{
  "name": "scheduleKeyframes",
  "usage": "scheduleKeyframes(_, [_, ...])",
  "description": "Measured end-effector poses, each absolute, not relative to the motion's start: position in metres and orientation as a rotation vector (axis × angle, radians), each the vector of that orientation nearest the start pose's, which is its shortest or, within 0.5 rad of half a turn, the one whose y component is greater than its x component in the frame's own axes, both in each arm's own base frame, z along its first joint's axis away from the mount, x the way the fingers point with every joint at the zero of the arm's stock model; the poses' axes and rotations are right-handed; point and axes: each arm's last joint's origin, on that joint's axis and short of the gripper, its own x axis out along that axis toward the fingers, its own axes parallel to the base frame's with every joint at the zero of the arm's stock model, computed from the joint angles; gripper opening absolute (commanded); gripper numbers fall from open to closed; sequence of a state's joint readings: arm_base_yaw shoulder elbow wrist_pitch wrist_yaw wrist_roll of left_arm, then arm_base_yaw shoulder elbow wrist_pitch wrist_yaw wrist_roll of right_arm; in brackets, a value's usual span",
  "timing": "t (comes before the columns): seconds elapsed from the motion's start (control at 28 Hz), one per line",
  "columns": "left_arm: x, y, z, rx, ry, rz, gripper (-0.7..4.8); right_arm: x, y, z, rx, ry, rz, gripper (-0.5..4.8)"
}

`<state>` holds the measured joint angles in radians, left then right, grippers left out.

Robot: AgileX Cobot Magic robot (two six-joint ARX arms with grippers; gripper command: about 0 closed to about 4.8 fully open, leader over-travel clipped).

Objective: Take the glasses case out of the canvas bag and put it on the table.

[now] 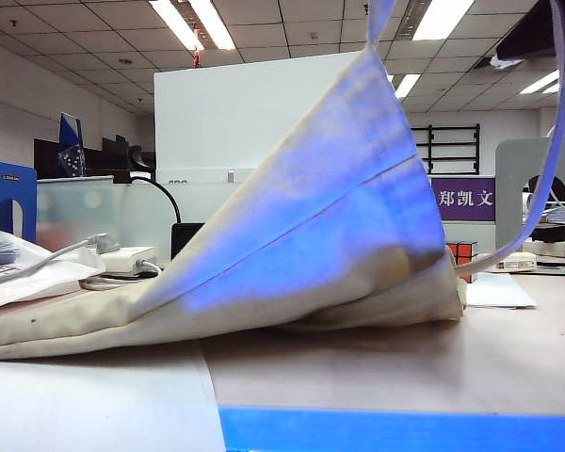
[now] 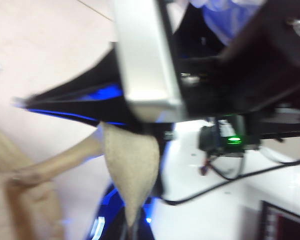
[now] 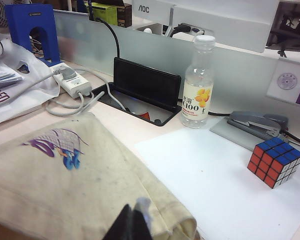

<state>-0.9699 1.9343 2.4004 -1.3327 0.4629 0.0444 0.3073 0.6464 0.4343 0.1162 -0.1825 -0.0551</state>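
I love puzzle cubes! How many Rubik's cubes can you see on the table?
1. The Rubik's cube sits on the white paper sheet beside the canvas bag, near the stapler. More could hide behind the bag.

Ceiling panels (image 1: 184, 21) give bright, even overhead light. Exterior view: blue cast on canvas bag (image 1: 339, 217), soft shadow beneath. Left wrist view motion-blurred, overexposed whites. Right wrist view sharp, evenly lit.

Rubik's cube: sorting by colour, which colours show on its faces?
Red and blue squares on the Rubik's cube, black grid between; clearest in the right wrist view.
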Motion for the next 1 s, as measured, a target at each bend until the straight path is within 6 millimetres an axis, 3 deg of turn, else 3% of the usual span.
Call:
scheduleKeyframes(0.11, [0.203, -0.307, 0.442, 0.318, 0.84, -1.305, -0.05, 0.139, 0.05, 0.281, -0.056, 0.043, 0.51, 2.68])
scheduleKeyframes(0.25, [0.223, -0.296, 0.441, 0.3, 0.825, -1.243, -0.05, 0.117, 0.043, 0.309, -0.053, 0.025, 0.509, 2.74])
scheduleKeyframes(0.39, [0.244, -0.281, 0.442, 0.263, 0.819, -1.172, -0.05, 0.096, 0.036, 0.314, -0.055, 0.065, 0.508, 2.74])
scheduleKeyframes(0.54, [0.249, -0.276, 0.443, 0.196, 0.845, -1.194, -0.05, 0.081, 0.032, 0.31, -0.057, 0.089, 0.508, 2.74])
scheduleKeyframes(0.71, [0.242, -0.281, 0.444, 0.155, 0.862, -1.311, -0.05, 0.093, 0.035, 0.304, -0.114, 0.155, 0.49, 2.74])
scheduleKeyframes(0.93, [0.223, -0.296, 0.444, 0.173, 0.866, -1.395, -0.05, 0.129, 0.046, 0.289, -0.149, 0.302, 0.499, 2.74])
scheduleKeyframes(0.96, [0.221, -0.297, 0.444, 0.174, 0.867, -1.401, -0.05, 0.134, 0.047, 0.287, -0.15, 0.315, 0.5, 2.71])
scheduleKeyframes(1.0, [0.22, -0.298, 0.444, 0.176, 0.867, -1.403, -0.05, 0.14, 0.05, 0.285, -0.151, 0.325, 0.502, 2.35])
